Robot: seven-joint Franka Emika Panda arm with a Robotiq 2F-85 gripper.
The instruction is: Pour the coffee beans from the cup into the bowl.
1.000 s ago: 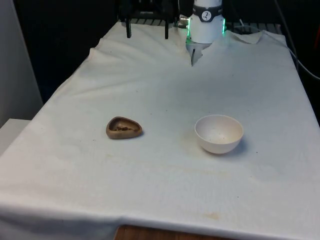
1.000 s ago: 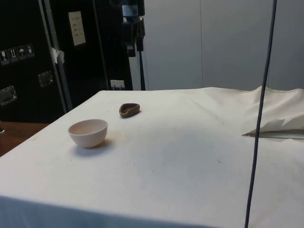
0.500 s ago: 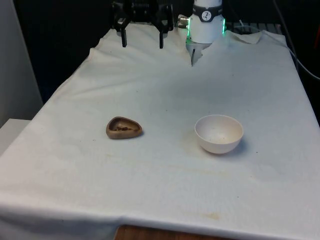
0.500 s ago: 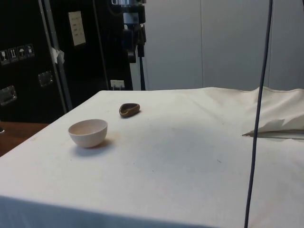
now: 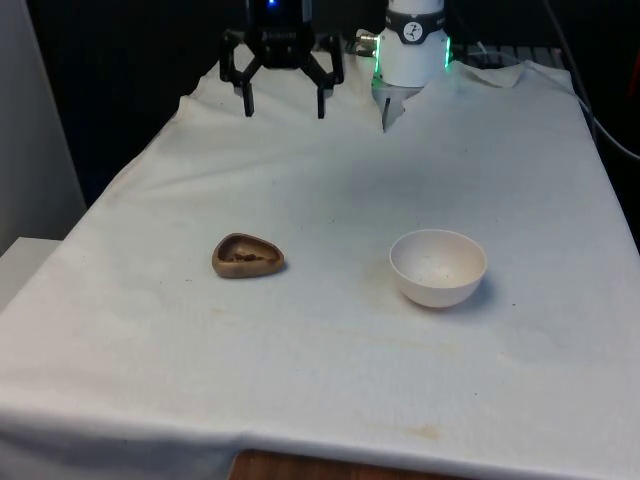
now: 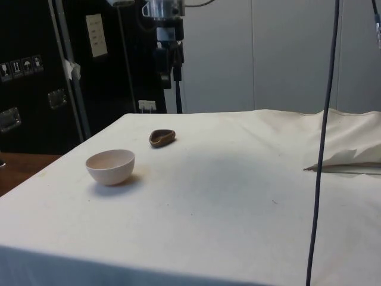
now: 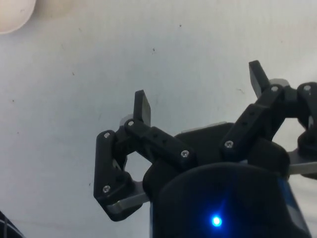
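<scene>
- The jaws of the black gripper (image 5: 284,105) stand wide apart with nothing between them; the wrist view shows the two fingers (image 7: 142,107) spread over bare white cloth (image 7: 148,44).
- In the front view the gripper hangs above the far end of the table, towards the front view's left, fingertips pointing down.
- The cup (image 5: 247,256) is a small brown, shallow, rounded-triangular dish with dark coffee beans (image 5: 243,257) inside.
- Its long axis runs roughly across the front view, with the narrower end towards the front view's right, towards the bowl.
- The cup lies flat on the cloth well apart from the jaws, nearer the camera than the gripper.
- The white bowl (image 5: 437,267) stands upright to the front view's right of the cup, apart from it.
- In the side view the gripper (image 6: 174,56) hangs above and beyond the cup (image 6: 162,137), with the bowl (image 6: 110,166) nearer.
</scene>
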